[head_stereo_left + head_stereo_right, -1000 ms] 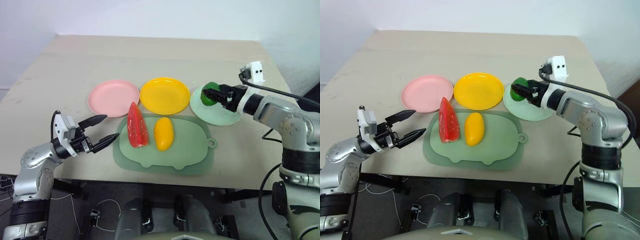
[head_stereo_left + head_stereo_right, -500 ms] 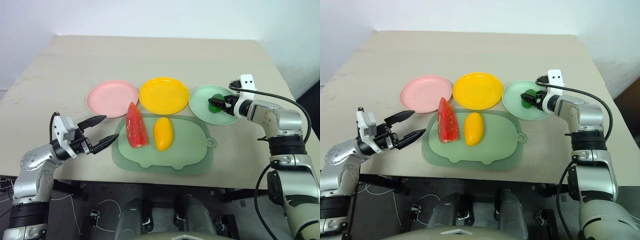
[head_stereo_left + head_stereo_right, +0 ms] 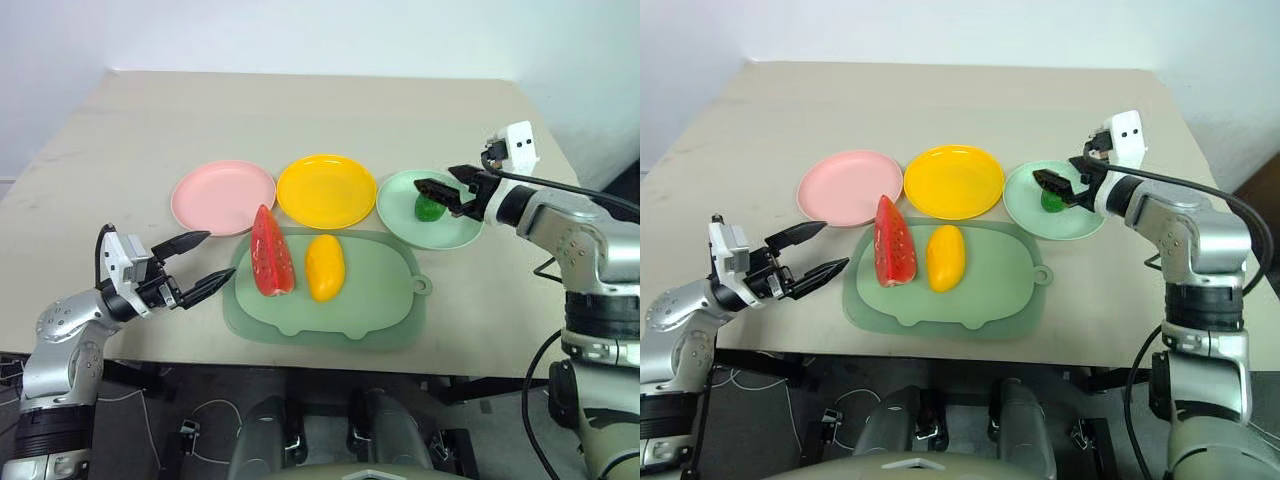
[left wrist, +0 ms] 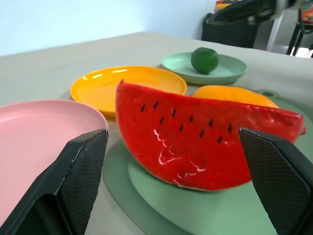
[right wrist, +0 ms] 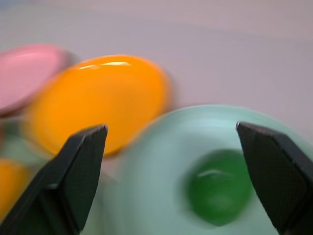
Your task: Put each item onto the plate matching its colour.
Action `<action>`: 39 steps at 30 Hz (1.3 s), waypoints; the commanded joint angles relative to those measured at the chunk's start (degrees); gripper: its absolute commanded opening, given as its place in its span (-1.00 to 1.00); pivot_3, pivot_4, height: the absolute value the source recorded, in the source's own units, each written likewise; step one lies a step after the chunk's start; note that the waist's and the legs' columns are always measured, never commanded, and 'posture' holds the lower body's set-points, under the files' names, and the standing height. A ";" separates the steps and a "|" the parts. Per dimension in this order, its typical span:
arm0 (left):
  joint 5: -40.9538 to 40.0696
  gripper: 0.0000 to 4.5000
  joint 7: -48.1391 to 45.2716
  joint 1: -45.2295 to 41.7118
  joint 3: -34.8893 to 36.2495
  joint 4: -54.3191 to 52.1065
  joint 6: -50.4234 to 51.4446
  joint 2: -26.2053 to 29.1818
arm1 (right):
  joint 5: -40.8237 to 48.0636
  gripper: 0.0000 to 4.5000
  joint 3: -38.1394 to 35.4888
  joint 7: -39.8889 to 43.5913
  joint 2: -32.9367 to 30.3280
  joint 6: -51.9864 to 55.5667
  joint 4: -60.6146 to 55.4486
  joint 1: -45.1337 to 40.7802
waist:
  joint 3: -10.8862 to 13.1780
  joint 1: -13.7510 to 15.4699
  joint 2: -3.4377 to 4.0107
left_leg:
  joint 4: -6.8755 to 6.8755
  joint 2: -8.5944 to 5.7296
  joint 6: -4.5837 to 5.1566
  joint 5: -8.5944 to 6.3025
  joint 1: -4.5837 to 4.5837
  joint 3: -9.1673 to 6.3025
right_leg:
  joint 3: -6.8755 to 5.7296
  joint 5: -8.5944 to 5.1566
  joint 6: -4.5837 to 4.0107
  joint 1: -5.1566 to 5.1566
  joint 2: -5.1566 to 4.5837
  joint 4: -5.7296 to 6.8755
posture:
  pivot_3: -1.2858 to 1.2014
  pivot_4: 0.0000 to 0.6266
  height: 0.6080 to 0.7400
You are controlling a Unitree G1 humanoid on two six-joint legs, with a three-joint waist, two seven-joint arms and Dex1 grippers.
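The right gripper [image 3: 437, 189] has let go, fingers spread, leaving the green fruit [image 3: 430, 207] just beneath it on the mint plate [image 3: 400, 205], so one match looks done.

Green fruit [image 3: 430, 208] on mint plate [image 3: 400, 215]; watermelon [image 3: 271, 253], mango [image 3: 325, 267] unplated.

On the wide beige table [image 3: 300, 105] we see three round shallow plastic plates in a row from left to right: the pink plate [image 3: 222, 197], the yellow plate [image 3: 326, 190], and the pale mint green plate [image 3: 432, 207]. The small round glossy green fruit [image 3: 429, 208] sits on the mint green plate. Just before the row lies the large pale green rounded mat [image 3: 370, 300], its far edge close to the plates. On the mat, the red wedge-shaped watermelon slice [image 3: 271, 254] lies to the left and the yellow oval mango [image 3: 324, 267] just beside it on the right, the two apart.
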 commanded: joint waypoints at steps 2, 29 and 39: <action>-0.34 1.00 0.03 -0.49 1.24 -1.01 -0.39 0.55 | 7.34 0.99 -0.44 -4.69 5.51 7.77 -11.22 1.92 | 0.00 0.13 0.01 | -0.02 0.01 -0.01 0.01 0.00 0.00 | 0.00 0.00 0.00 -0.01 0.01 0.00 | 0.03 -0.52 0.33; 0.49 1.00 0.15 -1.16 0.17 -0.67 -0.49 -0.59 | 8.55 0.99 10.46 -18.51 21.39 22.17 -8.34 2.82 | -0.01 0.11 0.00 | -0.25 -0.04 -0.08 0.04 -0.03 0.09 | 0.02 -0.08 -0.15 -0.10 0.02 -0.11 | 0.03 -0.52 0.33; 0.69 1.00 0.41 -0.78 0.30 -0.80 -0.72 -0.72 | 4.56 0.73 13.68 -17.00 20.13 20.14 -5.93 0.21 | -0.01 0.12 0.00 | -0.34 -0.04 -0.11 0.06 -0.04 0.13 | 0.04 -0.07 -0.14 -0.17 0.02 -0.12 | 0.03 -0.52 0.33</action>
